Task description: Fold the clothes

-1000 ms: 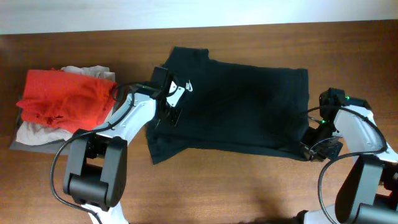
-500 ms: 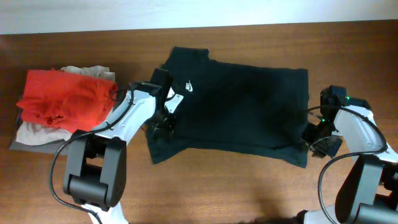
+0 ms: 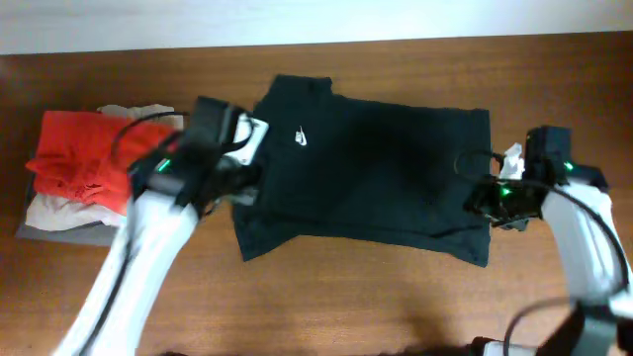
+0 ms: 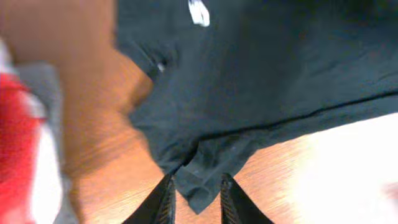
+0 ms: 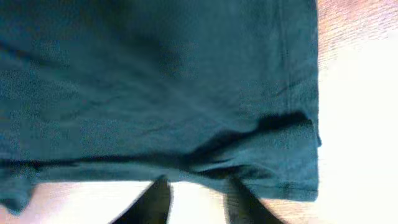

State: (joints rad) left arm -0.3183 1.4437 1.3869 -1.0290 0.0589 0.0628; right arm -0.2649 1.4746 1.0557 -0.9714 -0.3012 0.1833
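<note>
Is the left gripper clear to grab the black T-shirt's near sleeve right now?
Likely yes. The left gripper is open, the sleeve of the black T-shirt shows right between its fingers, and nothing else lies over that fabric.

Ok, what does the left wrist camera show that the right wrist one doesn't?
Only the left wrist: the white logo on the black shirt, and the red garment at the frame's left edge. Only the right wrist: the shirt's hem corner on the right. Both: the shirt lying on the wooden table, with the left gripper and right gripper each open near the fabric's edge.
</note>
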